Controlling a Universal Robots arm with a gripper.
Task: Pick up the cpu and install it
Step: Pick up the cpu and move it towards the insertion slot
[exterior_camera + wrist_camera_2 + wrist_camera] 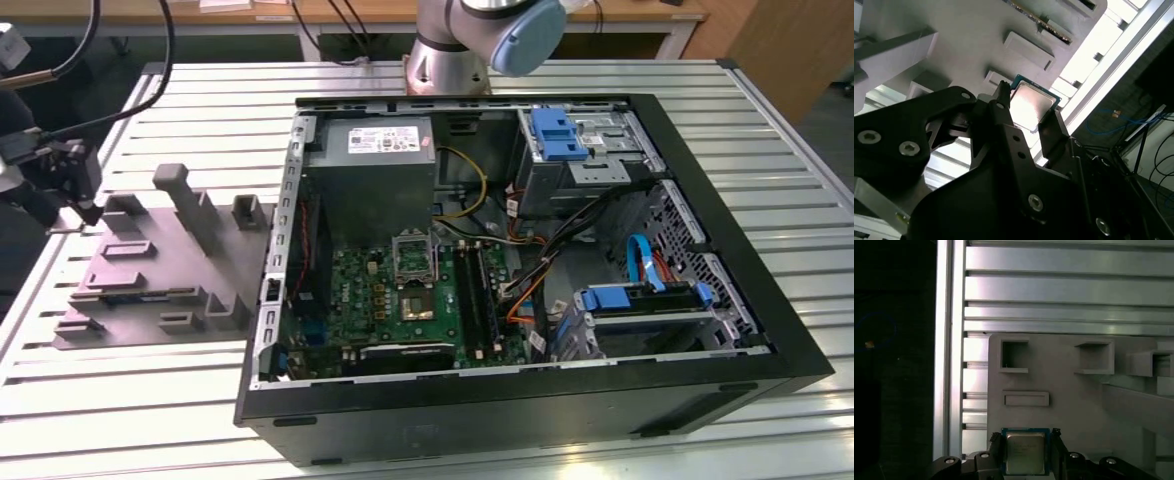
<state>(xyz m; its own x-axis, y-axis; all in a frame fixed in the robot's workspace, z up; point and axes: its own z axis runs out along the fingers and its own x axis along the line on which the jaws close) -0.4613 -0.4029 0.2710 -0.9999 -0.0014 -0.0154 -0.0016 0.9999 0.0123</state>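
Note:
The cpu [1025,452] is a small flat square chip with a silvery top and a green rim, also seen in the second wrist view [1031,107]. It sits between the two black fingers of my gripper [1026,435], which press against its opposite edges just over the grey moulded tray [1079,405]. In the exterior view the gripper [74,195] hangs at the tray's [147,270] edge on the exterior view's left. The open computer case [507,250] lies to the exterior view's right, with the shiny socket frame [414,255] on its green motherboard.
The tray has upright posts [187,205] and shallow pockets [1014,356]. The slatted aluminium table [174,110] carries both tray and case. Inside the case are a grey power-supply box [380,165], cables and blue drive brackets [554,135]. The arm's base [454,50] stands behind the case.

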